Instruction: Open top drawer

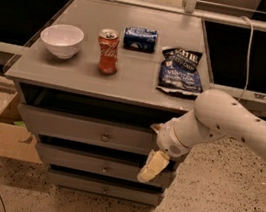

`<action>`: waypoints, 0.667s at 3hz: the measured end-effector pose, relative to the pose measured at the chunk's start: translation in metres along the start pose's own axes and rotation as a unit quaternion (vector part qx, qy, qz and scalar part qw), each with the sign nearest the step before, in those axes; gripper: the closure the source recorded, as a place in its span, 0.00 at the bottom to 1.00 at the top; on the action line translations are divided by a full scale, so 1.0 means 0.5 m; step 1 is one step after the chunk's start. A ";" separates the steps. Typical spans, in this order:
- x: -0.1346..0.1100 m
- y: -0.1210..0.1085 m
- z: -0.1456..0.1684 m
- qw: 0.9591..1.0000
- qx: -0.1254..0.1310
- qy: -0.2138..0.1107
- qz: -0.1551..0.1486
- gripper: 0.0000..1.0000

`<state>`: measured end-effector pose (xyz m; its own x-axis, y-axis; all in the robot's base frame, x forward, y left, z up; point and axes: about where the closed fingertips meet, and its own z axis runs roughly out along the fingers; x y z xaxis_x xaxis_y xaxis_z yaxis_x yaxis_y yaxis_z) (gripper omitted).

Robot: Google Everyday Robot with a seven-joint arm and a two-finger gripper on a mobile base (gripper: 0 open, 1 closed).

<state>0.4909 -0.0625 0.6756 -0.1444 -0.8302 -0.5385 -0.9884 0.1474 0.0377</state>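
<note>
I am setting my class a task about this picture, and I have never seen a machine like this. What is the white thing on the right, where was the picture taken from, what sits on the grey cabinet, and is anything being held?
The white thing is a robot arm reaching in from the right. At its end is the gripper, the pale tool it grasps with. It hangs in front of the cabinet's right side, lower than the top drawer and to the right of that drawer's round knob. I can see nothing held in it.

The one camera looks down at the cabinet from the front. Its mount is not shown.

On the cabinet top stand a white bowl and a red soda can. Behind the can lies a small blue soda can on its side, with a dark snack bag to the right. A cardboard box sits on the floor to the left.
</note>
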 end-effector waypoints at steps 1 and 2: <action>0.001 -0.013 -0.003 0.999 0.034 0.022 0.014 0.00; 0.001 -0.013 -0.003 0.999 0.034 0.022 0.014 0.00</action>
<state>0.4974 -0.0649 0.6764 -0.1756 -0.8476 -0.5007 -0.9786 0.2057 -0.0051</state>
